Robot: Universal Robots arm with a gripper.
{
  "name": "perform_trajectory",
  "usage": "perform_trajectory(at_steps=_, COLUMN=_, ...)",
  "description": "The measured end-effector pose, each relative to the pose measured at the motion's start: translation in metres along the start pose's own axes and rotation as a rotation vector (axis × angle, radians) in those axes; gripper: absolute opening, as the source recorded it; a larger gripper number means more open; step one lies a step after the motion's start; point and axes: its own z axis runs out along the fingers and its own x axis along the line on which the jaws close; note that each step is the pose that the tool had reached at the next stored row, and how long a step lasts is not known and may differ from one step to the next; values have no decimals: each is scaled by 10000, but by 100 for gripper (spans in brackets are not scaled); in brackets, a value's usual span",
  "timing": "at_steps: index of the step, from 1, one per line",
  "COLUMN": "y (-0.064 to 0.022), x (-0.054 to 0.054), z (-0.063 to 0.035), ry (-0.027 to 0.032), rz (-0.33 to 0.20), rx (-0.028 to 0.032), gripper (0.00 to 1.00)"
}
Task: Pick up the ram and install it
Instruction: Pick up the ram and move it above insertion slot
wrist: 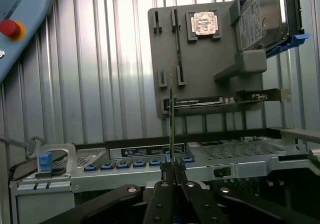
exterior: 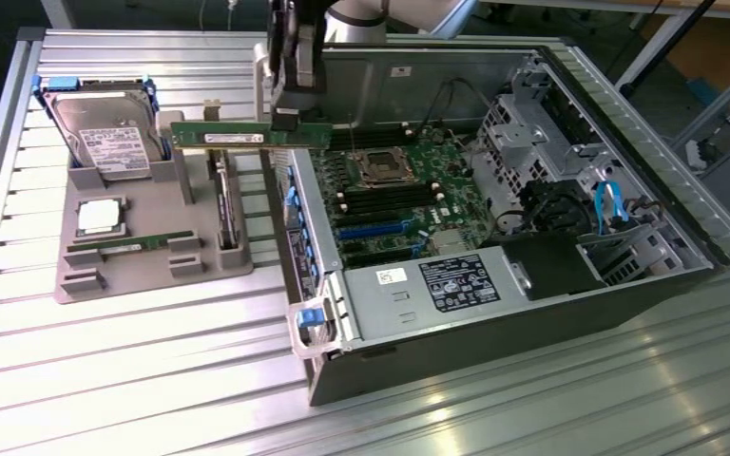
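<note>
Long thin green circuit-board RAM stick [exterior: 248, 136] was pinched between the black fingers [exterior: 290, 116], held over the open grey computer case's [exterior: 492, 361] edge, clear of the grey plastic tray [exterior: 149, 275]. Pick-up done; seating remained.

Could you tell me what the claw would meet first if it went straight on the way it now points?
Probably the computer case's side rail with its blue clips, which lies below the claw and the ram it grips. Depth is unclear, so it may just miss.
</note>
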Motion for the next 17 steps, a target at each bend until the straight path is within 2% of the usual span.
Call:
perform_trajectory(at_steps=4, y=-81, x=-6, z=-6, ry=1, rz=-1, rx=-10, gripper=12)
perform_trajectory(at_steps=9, y=-287, x=-22, z=-20, ry=2, rz=-1, rx=-29, gripper=12)
perform_trajectory(at_steps=12, y=-338, x=-26, z=-23, ry=2, rz=-1, rx=-34, gripper=12)
perform_trajectory(at_steps=14, y=-416, x=-32, z=-29, ry=3, rz=-1, rx=-46, gripper=12)
perform_trajectory(at_steps=17, y=-483, x=-37, z=-33, ry=4, rz=-1, rx=-58, gripper=12)
